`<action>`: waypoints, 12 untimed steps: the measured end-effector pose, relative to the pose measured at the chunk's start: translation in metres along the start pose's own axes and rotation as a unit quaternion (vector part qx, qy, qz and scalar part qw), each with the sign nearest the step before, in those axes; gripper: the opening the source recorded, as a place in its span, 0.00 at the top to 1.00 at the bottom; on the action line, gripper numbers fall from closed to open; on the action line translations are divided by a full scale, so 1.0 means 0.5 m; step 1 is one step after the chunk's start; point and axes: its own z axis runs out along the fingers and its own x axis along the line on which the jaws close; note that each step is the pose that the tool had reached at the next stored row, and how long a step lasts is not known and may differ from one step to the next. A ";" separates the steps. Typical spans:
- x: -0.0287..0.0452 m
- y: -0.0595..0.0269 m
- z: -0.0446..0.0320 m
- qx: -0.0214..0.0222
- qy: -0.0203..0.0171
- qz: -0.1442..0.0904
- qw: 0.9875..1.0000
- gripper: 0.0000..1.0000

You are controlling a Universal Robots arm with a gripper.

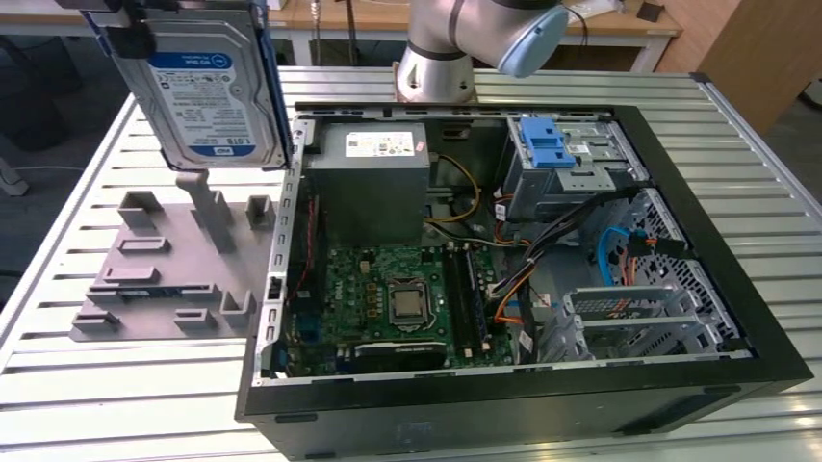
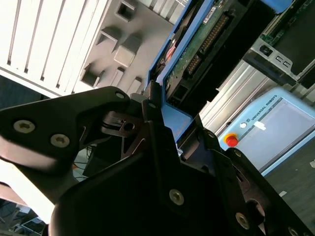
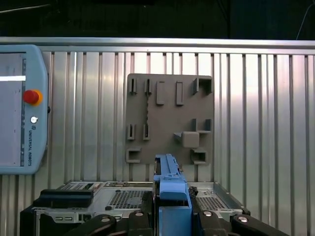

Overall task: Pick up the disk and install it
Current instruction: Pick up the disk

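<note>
The disk (image 1: 212, 87), silver with a white-and-blue label and blue side rails, hangs upright in the air at the exterior view's upper left. It is above the grey fixture plate (image 1: 167, 279) and beside the open computer case (image 1: 719, 279). My gripper (image 1: 180, 19) is shut on its top end. In the second wrist view the black fingers (image 2: 152, 113) clamp the blue rail, and the disk's green circuit-board underside (image 2: 197, 44) faces the camera. In the first wrist view the blue rail (image 3: 170, 182) stands between the fingers (image 3: 142, 216), over the fixture plate (image 3: 170, 118).
Inside the case lie a grey power-supply box (image 1: 372, 183), a green motherboard (image 1: 398, 298) and a metal drive cage with a blue latch (image 1: 552, 144). The arm's base (image 1: 437, 58) stands behind the case on the slatted table (image 1: 103, 404). A teach pendant (image 3: 19, 108) lies nearby.
</note>
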 end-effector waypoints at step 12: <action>0.009 -0.051 -0.001 0.000 0.000 0.000 1.000 0.64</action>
